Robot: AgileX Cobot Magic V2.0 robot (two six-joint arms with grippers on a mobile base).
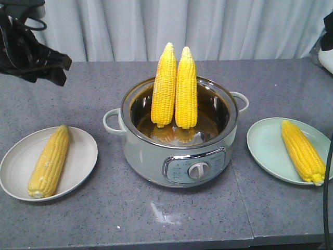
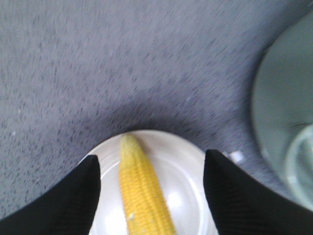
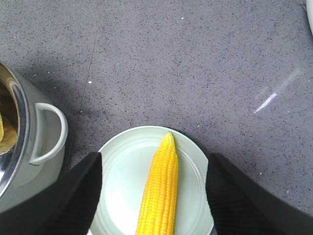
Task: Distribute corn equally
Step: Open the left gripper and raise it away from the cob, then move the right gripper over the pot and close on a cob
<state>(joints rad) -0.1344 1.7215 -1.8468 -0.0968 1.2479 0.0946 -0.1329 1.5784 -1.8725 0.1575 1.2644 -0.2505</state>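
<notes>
Left plate (image 1: 86, 143) holds one cob (image 1: 49, 161), right plate (image 1: 263, 140) one cob (image 1: 303, 152), evenly; two cobs (image 1: 165, 88) stand in the pot (image 1: 156, 166), tips up for your grasp. Left claw (image 2: 151, 159) and right claw (image 3: 154, 159) gape empty.

Pot at the centre, plates on both flanks, bare table front and back.
Taking the pot (image 1: 179, 156) as the dial's centre in the front view, two cobs (image 1: 164, 88) stand upright in it, touching, rising well above the rim and barring any low pass across. The white plate (image 1: 80, 151) and its cob (image 1: 49, 160) fill about 8 o'clock, and the green plate (image 1: 265, 143) and its cob (image 1: 303, 151) about 4. The table (image 1: 171, 219) lies bare at 6 and from 11 to 2. The left gripper (image 2: 151, 196) hangs spread over the white plate, and the right gripper (image 3: 154, 196) over the green.
</notes>
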